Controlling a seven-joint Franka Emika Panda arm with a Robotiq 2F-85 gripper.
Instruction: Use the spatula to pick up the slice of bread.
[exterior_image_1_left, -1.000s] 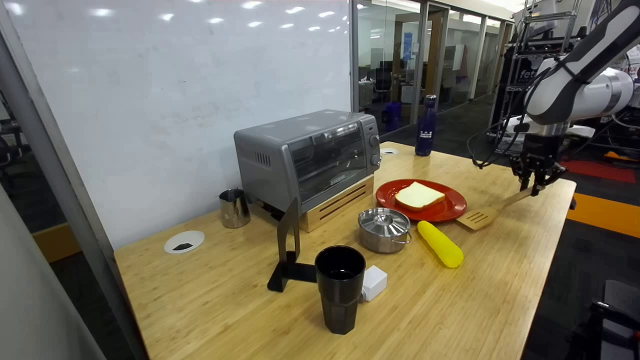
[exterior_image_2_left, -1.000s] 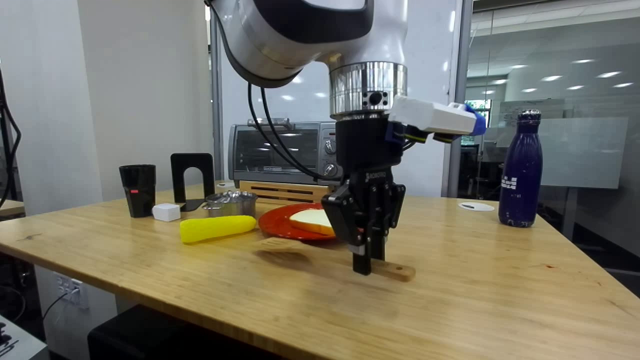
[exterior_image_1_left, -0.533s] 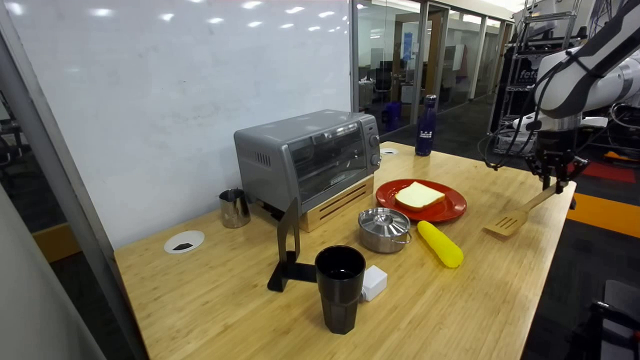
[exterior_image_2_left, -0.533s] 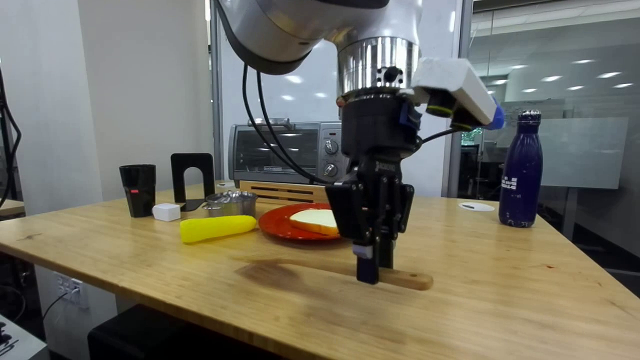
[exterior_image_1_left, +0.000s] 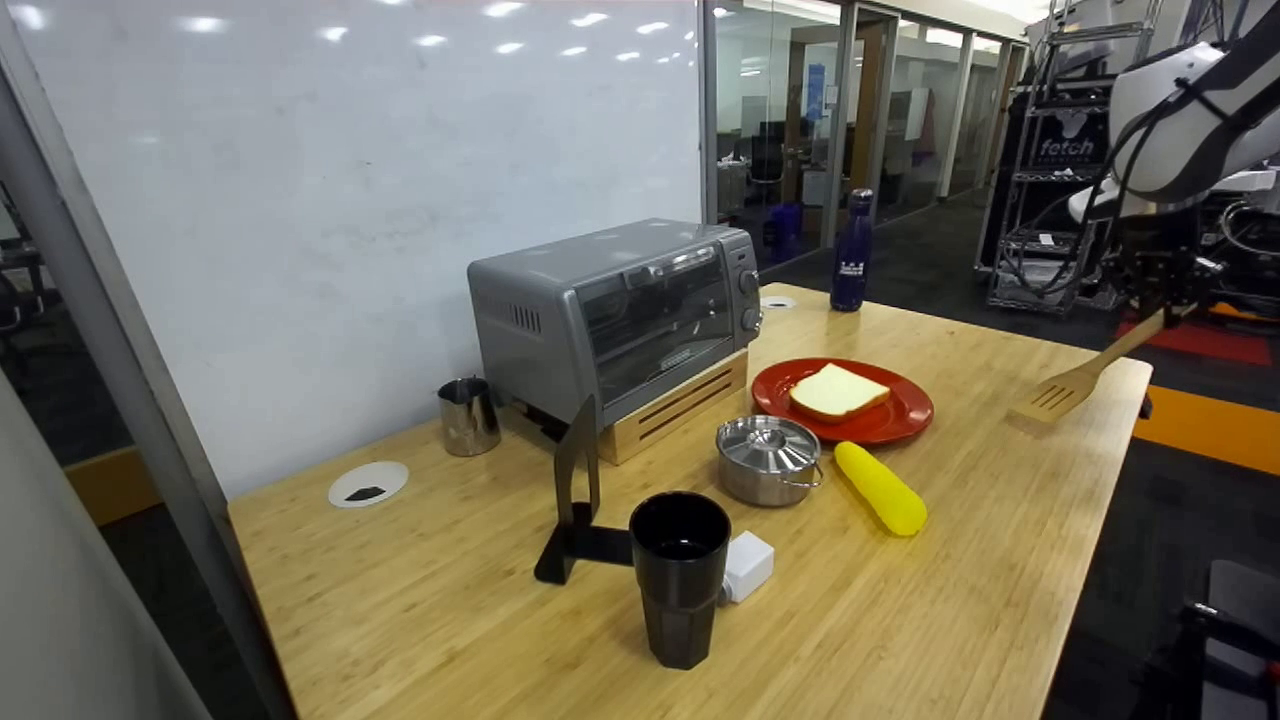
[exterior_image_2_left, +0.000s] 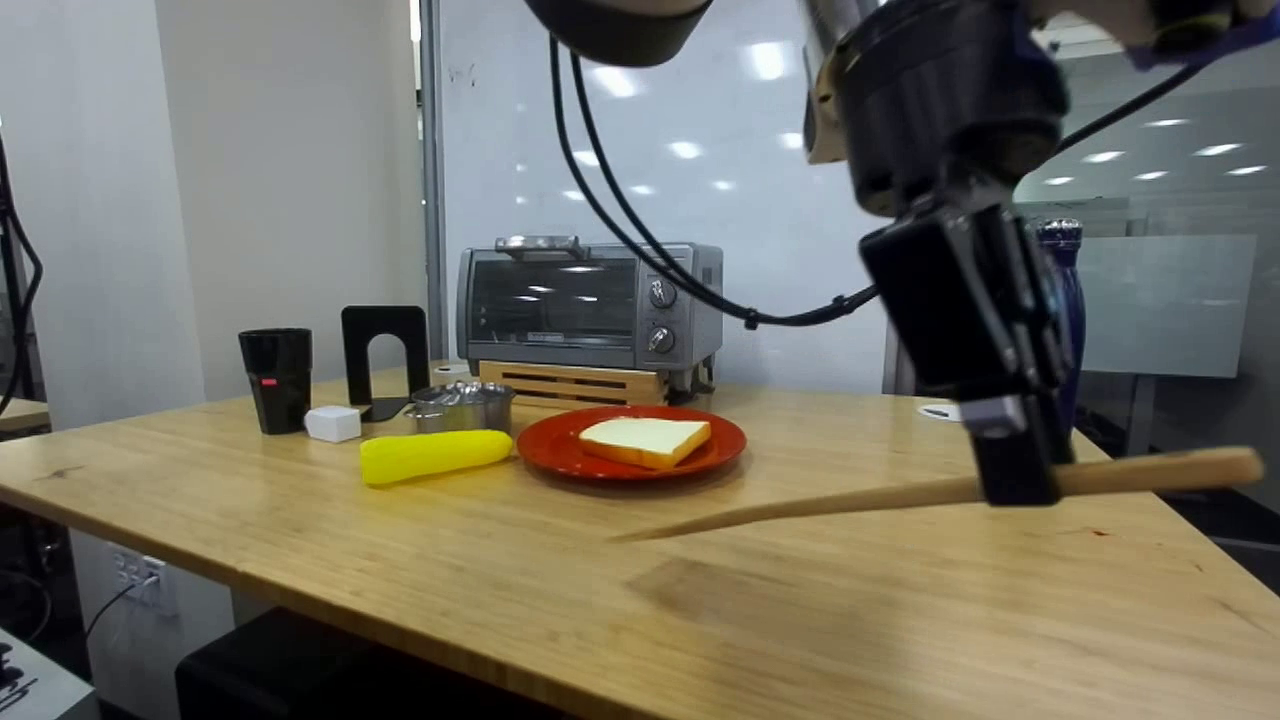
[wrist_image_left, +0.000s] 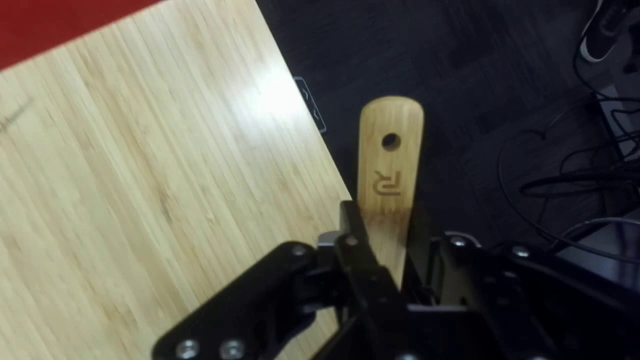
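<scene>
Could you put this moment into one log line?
gripper: closed on spatula; spatula: tilted, off table; slice of bread: on red plate; pickup: not done yet

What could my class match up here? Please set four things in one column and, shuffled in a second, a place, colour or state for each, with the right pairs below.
Things
1. Slice of bread
2. Spatula
3. Pot
4. Cup

Places, colours, states
A. Held by the gripper
B. Black
C. On the red plate
D. Covered with a lid

Right pairs: 1-C, 2-A, 3-D, 4-B.
</scene>
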